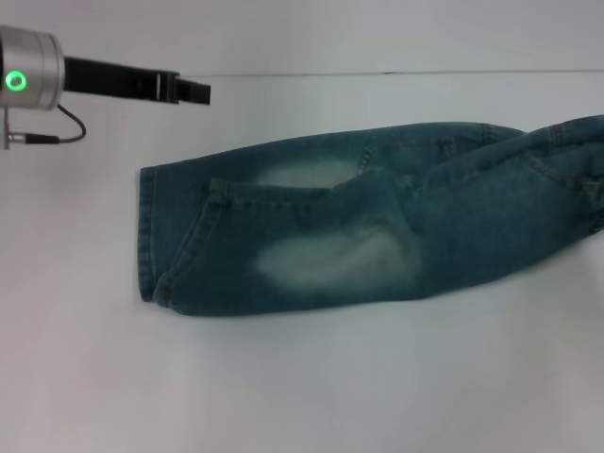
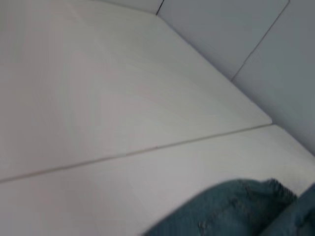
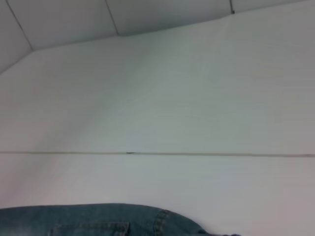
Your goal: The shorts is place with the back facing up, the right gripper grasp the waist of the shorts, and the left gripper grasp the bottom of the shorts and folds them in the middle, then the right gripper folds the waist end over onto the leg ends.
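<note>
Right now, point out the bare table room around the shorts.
The table is bare along the near side of the shorts, and left of the leg ends. Farther back a strip is bare too, but the left gripper hovers there. The shorts run off the right edge.

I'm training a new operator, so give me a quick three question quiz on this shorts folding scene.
1. True or false: the left gripper is touching the shorts.
2. In the head view, the leg ends point to the robot's: A left, B right?
3. What surface do the shorts lie on?

Key: 1 false, it hovers apart, beyond them. 2 A. 3 A white table.
</note>
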Robot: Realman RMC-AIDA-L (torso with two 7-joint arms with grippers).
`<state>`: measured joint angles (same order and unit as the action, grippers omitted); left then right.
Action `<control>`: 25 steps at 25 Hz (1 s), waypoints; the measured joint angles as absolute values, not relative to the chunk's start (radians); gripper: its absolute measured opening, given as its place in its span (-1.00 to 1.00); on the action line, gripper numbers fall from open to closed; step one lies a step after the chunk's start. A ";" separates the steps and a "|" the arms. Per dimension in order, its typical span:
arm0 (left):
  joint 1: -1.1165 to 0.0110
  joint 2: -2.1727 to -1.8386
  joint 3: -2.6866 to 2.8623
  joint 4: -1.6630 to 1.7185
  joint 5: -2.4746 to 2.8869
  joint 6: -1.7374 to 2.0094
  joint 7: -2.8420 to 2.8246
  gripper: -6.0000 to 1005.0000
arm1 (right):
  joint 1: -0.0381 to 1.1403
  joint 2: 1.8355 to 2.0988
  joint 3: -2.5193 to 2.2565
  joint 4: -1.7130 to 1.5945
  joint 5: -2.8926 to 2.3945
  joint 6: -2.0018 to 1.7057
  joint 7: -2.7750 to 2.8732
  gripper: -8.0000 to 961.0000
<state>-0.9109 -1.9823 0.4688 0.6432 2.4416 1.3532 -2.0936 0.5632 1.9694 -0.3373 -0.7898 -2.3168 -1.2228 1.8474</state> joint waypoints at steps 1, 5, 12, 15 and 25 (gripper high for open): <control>-0.907 -1.986 0.479 0.645 2.444 1.347 -2.096 -0.86 | 0.564 1.972 -0.344 -0.788 -2.317 -1.217 1.848 -0.87; -0.890 -1.993 0.517 0.646 2.449 1.320 -2.117 -0.86 | 0.566 1.978 -0.357 -0.787 -2.312 -1.212 1.850 -0.87; -0.879 -1.991 0.528 0.647 2.450 1.321 -2.158 -0.83 | 0.565 1.979 -0.359 -0.782 -2.307 -1.214 1.862 -0.87; -0.879 -2.004 0.550 0.646 2.450 1.319 -2.159 -0.81 | 0.562 1.979 -0.360 -0.777 -2.306 -1.213 1.864 -0.87; -0.886 -2.051 0.781 0.653 2.450 1.221 -2.233 -0.37 | 0.556 1.980 -0.360 -0.766 -2.304 -1.211 1.865 -0.87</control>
<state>-0.8861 -2.0506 0.7810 0.6535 2.4505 1.2210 -2.2332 0.5559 1.9803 -0.3605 -0.7665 -2.3040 -1.2114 1.8654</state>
